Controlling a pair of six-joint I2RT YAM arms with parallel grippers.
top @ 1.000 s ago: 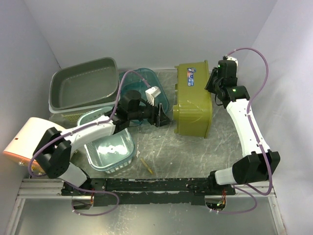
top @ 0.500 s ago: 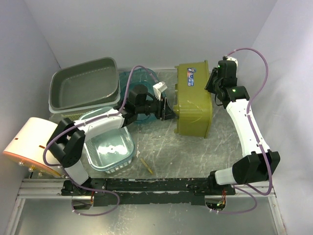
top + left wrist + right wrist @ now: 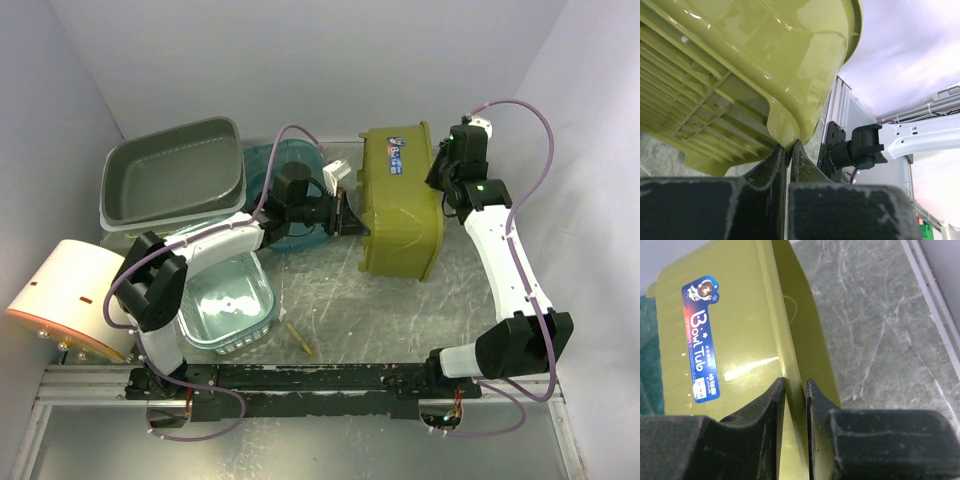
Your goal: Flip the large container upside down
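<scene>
The large container [image 3: 400, 205] is an olive-green plastic tub with a blue sticker [image 3: 701, 337]. It sits tilted at the back middle of the table, its ribbed underside [image 3: 700, 95] facing the left wrist camera. My left gripper [image 3: 355, 222] reaches in from the left and is shut on a foot at the tub's base; the jaws [image 3: 788, 147] pinch the thin edge. My right gripper [image 3: 437, 180] comes from the right and is shut on the tub's rim [image 3: 790, 340], with its jaws [image 3: 795, 385] either side of that edge.
A grey tub [image 3: 175, 175] sits on a stack at the back left, with a teal round bowl [image 3: 290, 185] beside it. A clear basket-like container [image 3: 225, 300] stands front left. A small yellow stick [image 3: 300, 340] lies near the front rail. White walls close in at the back, left and right.
My left gripper swung right from over the teal bowl to the olive tub's base and closed on it. The right gripper tightened on its rim, and the tub shifted slightly.
</scene>
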